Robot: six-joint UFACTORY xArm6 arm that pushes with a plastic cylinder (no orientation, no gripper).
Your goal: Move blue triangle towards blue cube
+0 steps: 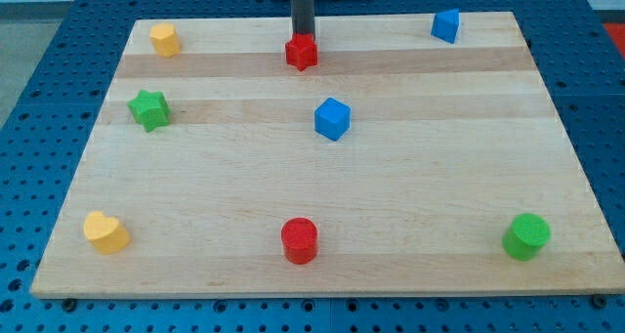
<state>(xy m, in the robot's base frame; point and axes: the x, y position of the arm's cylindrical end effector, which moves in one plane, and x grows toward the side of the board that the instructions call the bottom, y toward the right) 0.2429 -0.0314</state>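
Note:
The blue triangle (pixel 445 25) sits near the top right corner of the wooden board (pixel 410 206). The blue cube (pixel 332 118) sits near the board's middle, to the lower left of the triangle. The dark rod comes down at the view's top centre. My tip (pixel 304 39) is right behind the red star (pixel 303 53), touching or nearly touching it. It is well to the left of the blue triangle and above the blue cube.
A yellow block (pixel 165 39) sits at the top left, a green star (pixel 148 109) at the left, a yellow heart (pixel 105 231) at the bottom left, a red cylinder (pixel 300 240) at the bottom centre, a green cylinder (pixel 526 236) at the bottom right.

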